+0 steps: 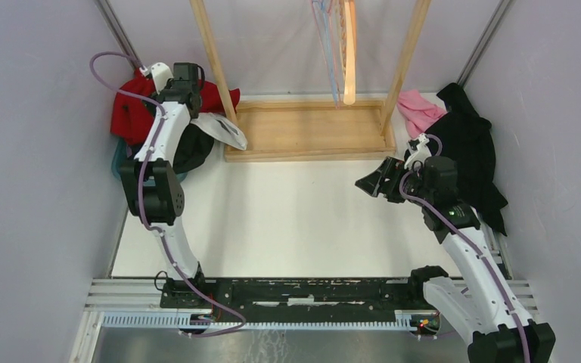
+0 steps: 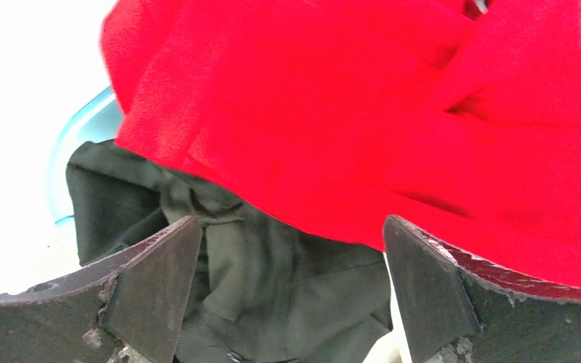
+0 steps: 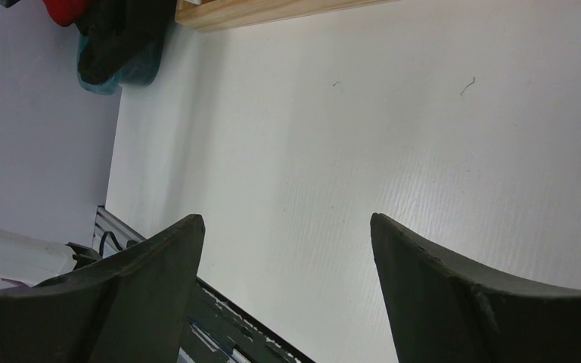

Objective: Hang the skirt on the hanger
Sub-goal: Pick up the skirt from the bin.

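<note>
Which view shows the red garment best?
Left wrist: the red garment fills about half the frame, folds clear. Top external shows it partly behind the left arm; right wrist catches only a corner.

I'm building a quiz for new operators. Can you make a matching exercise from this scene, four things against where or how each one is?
Things: 1 red garment; 2 pink garment; 3 hanger; 4 right gripper.
Places or states: A hanging in the wooden rack; B open above bare table; C far left, at the left gripper; D far right, beside the black garment.
Pairs: 1-C, 2-D, 3-A, 4-B.
</note>
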Tool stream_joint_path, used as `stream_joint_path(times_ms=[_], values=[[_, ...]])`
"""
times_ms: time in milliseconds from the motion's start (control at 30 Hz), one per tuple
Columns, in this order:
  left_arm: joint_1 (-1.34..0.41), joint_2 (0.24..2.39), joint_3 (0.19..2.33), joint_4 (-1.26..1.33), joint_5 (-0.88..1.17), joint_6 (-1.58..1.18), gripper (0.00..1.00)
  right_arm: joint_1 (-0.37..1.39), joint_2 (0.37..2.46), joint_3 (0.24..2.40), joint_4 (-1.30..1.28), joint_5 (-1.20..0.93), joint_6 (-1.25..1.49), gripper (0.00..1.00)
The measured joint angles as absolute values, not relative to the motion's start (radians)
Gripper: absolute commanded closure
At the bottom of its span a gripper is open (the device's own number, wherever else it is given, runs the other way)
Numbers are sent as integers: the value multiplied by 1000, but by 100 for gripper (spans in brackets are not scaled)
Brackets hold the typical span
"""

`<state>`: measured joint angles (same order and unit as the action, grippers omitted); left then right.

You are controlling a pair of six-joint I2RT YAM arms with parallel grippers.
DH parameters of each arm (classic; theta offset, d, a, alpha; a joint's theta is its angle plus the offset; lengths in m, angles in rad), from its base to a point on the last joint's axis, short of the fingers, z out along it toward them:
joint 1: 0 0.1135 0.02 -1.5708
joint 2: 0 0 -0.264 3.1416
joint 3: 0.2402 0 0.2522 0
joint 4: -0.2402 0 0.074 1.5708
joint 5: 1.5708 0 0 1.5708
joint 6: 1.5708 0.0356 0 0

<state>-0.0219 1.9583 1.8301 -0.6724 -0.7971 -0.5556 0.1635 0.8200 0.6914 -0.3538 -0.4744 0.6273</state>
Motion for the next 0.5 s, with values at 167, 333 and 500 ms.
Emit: stream_joint_path(times_ms=[167,333,500], values=[[2,1847,1688,-686,-863,-615,0,180,835,691,-352,-474,627,14],[54,1687,1520,-682,-876,-678,1,226,853,691,-353,-472,628,14],[201,1705,1519,-677,-804,-714,1,325,871,694,-364,-434,627,15]])
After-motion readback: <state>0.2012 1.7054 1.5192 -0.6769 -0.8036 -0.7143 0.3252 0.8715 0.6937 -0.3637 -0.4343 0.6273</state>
